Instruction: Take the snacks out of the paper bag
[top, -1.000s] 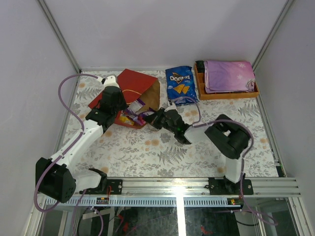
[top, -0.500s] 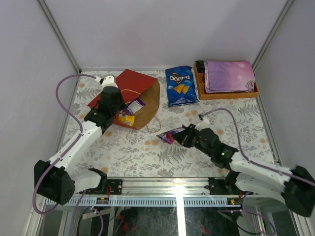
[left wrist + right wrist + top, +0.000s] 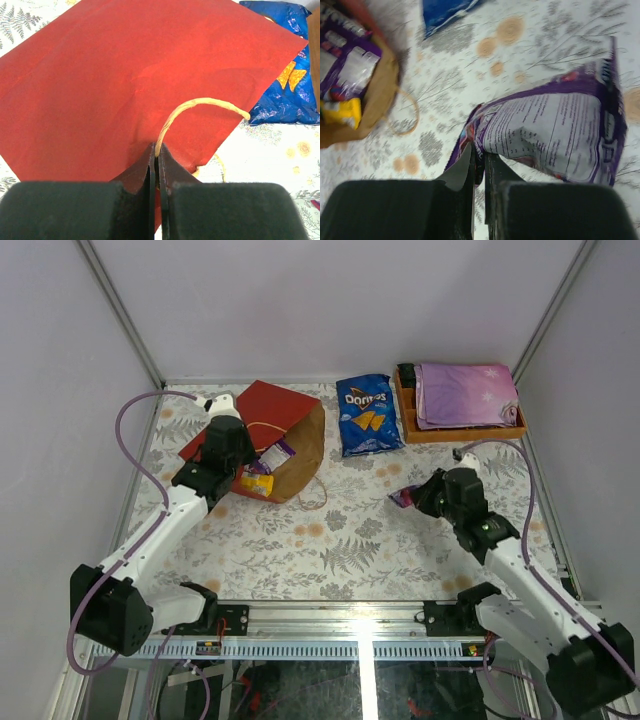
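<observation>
Task partly done: the Doritos bag (image 3: 367,415) is laid beside the paper bag (image 3: 290,415); a purple packet (image 3: 550,135) is pinched, well clear, by the right gripper (image 3: 479,160); the handle (image 3: 200,103) is clamped by the left gripper (image 3: 156,155); yellow and purple packs (image 3: 260,482) are yet to be removed

paper bag (image 3: 285,415): red outside, brown kraft inside
handle (image 3: 200,102): tan
doritos bag (image 3: 367,415): blue, printed with orange chips and white lettering
purple packet (image 3: 555,135): purple edges, white panel covered in fine dark print
yellow pack (image 3: 257,483): yellow with pale patches
counter (image 3: 330,540): white, patterned with grey ferns and orange flowers
tray (image 3: 460,433): orange
cloth (image 3: 465,392): purple, dotted with white stars
left claw (image 3: 156,155): black
right claw (image 3: 479,165): black
</observation>
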You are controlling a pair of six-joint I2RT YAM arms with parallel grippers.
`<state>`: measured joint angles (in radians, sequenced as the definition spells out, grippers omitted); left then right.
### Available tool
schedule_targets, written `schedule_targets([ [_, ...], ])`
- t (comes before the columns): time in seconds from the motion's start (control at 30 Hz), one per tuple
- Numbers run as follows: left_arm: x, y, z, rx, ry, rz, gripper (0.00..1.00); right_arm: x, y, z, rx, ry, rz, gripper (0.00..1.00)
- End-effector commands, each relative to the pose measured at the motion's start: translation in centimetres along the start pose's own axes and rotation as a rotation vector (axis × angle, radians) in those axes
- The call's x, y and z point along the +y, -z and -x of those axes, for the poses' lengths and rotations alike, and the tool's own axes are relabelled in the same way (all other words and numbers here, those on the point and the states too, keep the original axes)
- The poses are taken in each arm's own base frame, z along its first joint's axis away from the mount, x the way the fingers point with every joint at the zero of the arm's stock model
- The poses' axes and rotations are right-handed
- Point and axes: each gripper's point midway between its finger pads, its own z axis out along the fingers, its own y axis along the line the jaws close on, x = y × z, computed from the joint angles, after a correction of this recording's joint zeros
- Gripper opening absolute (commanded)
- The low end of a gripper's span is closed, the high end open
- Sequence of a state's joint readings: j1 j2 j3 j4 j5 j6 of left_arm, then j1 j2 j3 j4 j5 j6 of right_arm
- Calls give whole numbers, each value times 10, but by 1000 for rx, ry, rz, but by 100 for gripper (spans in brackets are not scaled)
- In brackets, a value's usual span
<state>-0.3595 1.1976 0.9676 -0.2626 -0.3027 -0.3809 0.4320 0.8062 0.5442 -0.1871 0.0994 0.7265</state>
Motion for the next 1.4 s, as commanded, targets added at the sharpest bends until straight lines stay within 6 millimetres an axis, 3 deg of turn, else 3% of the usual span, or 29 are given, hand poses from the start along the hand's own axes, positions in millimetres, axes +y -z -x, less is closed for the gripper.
schedule_targets([
  [0.0,4,1,-4,7,-18,13,0,1,-17,47,-63,-35,73,0],
  [0.13,1,-1,-6,12,-16,2,0,-48,-39,41,-36,-112,-14,0],
  [0.27,0,-6,-11,28,-18,-2,0,-88,-47,20,5,-263,-52,0],
  [0.3,0,-6,-11,29,-18,-3,0,-97,-49,15,10,-305,-66,5],
  [0.33,-1,-6,-12,31,-19,-6,0,-104,-50,8,23,-340,-83,15],
  [0.37,-1,-6,-11,30,-21,-8,0,-112,-51,2,40,-364,-102,37],
  [0.43,1,-4,-11,26,-25,-2,0,-125,-49,-10,73,-392,-166,94],
  [0.47,2,-4,-10,22,-26,3,0,-129,-45,-16,92,-396,-194,100],
  [0.57,3,-3,-9,16,-25,7,0,-126,-24,-2,1,-392,-214,99],
  [0.7,-3,-3,-10,24,-10,-15,0,-105,20,51,-252,-361,-180,99],
  [0.77,-7,-4,-10,30,-5,-28,0,-97,29,68,-286,-335,-175,90],
  [0.83,-11,-4,-10,33,-2,-41,0,-91,18,71,-267,-356,-135,74],
  [0.93,-11,-3,-10,34,-7,-41,0,-84,-15,60,-152,-423,-63,47],
  [1.0,-8,-2,-9,26,-11,-28,0,-78,-34,55,-83,-452,-10,36],
  [1.2,-12,-3,-10,29,-11,-49,0,-75,-75,49,-30,-526,57,31],
  [1.37,-9,-4,-12,31,-21,-39,0,-90,-96,34,-14,-579,34,30],
])
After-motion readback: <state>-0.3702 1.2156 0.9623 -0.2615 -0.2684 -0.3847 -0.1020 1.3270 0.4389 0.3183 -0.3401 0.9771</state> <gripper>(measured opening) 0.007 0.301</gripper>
